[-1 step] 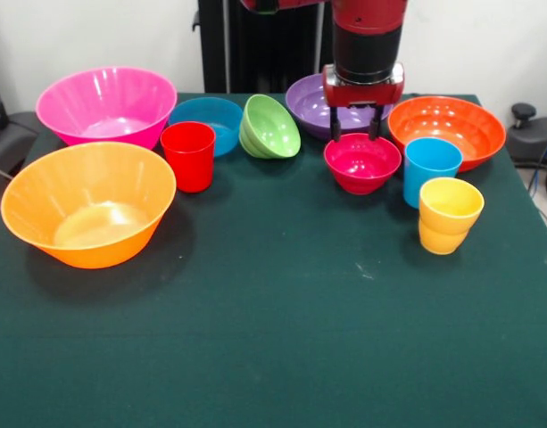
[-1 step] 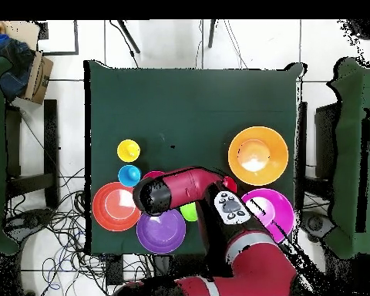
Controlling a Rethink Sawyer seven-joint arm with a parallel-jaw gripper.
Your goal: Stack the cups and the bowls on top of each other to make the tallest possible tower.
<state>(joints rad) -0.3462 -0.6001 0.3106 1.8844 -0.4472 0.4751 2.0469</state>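
The green table [image 1: 282, 330] holds all the cups and bowls. Some of them are stacked; the rest sit on the cloth by themselves. The crimson-pink bowl [image 1: 362, 163] is a good spot to find the others from.

The biggest thing is the red and black arm [image 1: 367, 40]. It comes down right over the crimson-pink bowl. From above, the arm [image 2: 184, 189] covers most of that bowl.

Next come the two big bowls. The yellow-orange bowl [image 1: 88, 214] sits far to the left of the crimson-pink bowl and closer to the front edge. The pink bowl [image 1: 106, 105] sits far to the left too, but farther back.

Then the middle-sized bowls. The orange bowl [image 1: 447, 131] is just behind and to the right of the crimson-pink bowl. The purple bowl [image 1: 322, 105] is just behind it, partly hidden by the arm.

The blue bowl [image 1: 211, 123] is to the left and a bit back. The green bowl [image 1: 270, 127] is between the blue bowl and the crimson-pink bowl, and it is tipped on its side.

Now the cups. The sky-blue cup [image 1: 431, 169] stands just right of the crimson-pink bowl. The yellow cup [image 1: 450, 216] stands in front of the sky-blue cup. The red cup [image 1: 188, 156] stands well to the left.

The gripper [image 1: 355, 135] is smallest. Its two dark fingers [image 1: 335, 130] are spread fully apart, at the back rim of the crimson-pink bowl. They do not squeeze the rim.
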